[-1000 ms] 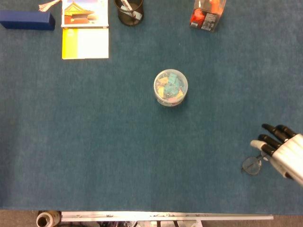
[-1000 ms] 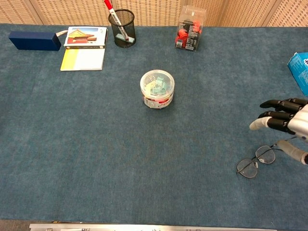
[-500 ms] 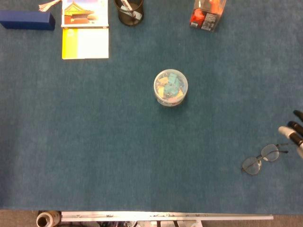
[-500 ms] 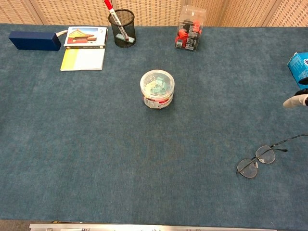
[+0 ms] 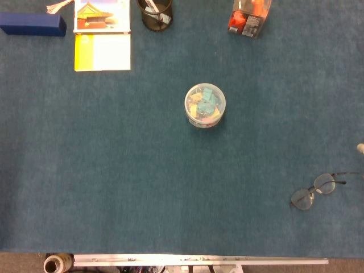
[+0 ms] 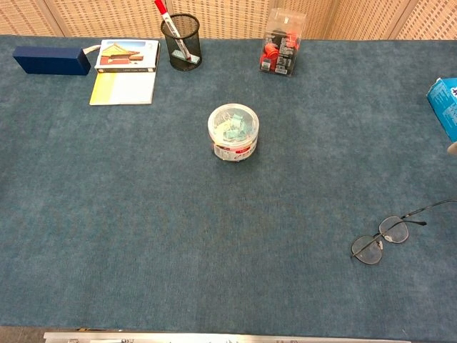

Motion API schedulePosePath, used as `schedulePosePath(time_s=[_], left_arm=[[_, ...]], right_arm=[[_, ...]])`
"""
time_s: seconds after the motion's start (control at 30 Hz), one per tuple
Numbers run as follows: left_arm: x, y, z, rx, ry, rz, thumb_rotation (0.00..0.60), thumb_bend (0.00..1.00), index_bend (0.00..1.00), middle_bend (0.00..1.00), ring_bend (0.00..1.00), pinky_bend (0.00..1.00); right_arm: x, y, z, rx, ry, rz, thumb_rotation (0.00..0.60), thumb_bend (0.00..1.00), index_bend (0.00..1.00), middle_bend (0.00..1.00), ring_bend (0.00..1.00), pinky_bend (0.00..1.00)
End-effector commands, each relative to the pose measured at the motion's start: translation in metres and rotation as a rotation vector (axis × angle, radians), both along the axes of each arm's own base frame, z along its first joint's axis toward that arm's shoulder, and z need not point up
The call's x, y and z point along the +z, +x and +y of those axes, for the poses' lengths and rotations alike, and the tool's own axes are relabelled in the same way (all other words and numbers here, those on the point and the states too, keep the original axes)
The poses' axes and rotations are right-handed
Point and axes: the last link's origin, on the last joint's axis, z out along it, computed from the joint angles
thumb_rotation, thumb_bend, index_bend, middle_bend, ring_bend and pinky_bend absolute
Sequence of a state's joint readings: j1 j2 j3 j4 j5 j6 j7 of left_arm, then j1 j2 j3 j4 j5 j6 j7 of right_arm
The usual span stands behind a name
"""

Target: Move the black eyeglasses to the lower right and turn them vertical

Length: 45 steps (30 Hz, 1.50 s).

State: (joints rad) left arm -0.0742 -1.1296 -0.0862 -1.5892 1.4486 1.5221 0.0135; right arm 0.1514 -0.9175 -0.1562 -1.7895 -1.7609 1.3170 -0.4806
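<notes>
Since a second ago our right hand has pulled away from the black eyeglasses, so only a pale tip shows at the right edge of the head view. We can't tell how its fingers are set, and the left hand isn't in sight. From the head view, the eyeglasses lie flat on the blue desk at the lower right, lenses slanting up to the right (not vertical), with nothing touching them. A clear tub of clips sits mid-desk, well apart.

In the chest view, same story: eyeglasses lower right, one temple reaching toward the edge, and a sliver of the right hand below a blue carton.
</notes>
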Motion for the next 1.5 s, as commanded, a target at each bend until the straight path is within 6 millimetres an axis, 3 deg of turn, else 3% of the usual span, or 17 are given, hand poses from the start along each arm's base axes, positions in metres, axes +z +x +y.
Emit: schedulePosePath(time_s=[0.03, 0.3, 0.97, 1.5], left_arm=[[0.0, 0.0, 0.0, 0.001, 0.0, 0.0, 0.6, 0.38, 0.48, 0.54, 0.4, 0.53], [-0.001, 0.0, 0.0, 0.002, -0.005, 0.006, 0.6, 0.38, 0.47, 0.54, 0.4, 0.53], [-0.001, 0.0, 0.0, 0.002, -0.002, 0.002, 0.6, 0.38, 0.48, 0.54, 0.4, 0.53], [-0.001, 0.0, 0.0, 0.001, -0.004, 0.003, 0.6, 0.38, 0.48, 0.54, 0.4, 0.53]], right_arm=[[-0.003, -0.007, 0.0, -0.02, 0.003, 0.015, 0.6, 0.54, 0.28, 0.29, 0.14, 0.25], [-0.011, -0.017, 0.001, -0.044, 0.028, 0.022, 0.6, 0.54, 0.28, 0.29, 0.14, 0.25], [-0.027, -0.017, 0.001, -0.028, 0.064, -0.021, 0.6, 0.52, 0.28, 0.28, 0.14, 0.25], [-0.035, -0.017, 0.0, -0.022, 0.078, -0.048, 0.6, 0.4, 0.28, 0.28, 0.14, 0.25]])
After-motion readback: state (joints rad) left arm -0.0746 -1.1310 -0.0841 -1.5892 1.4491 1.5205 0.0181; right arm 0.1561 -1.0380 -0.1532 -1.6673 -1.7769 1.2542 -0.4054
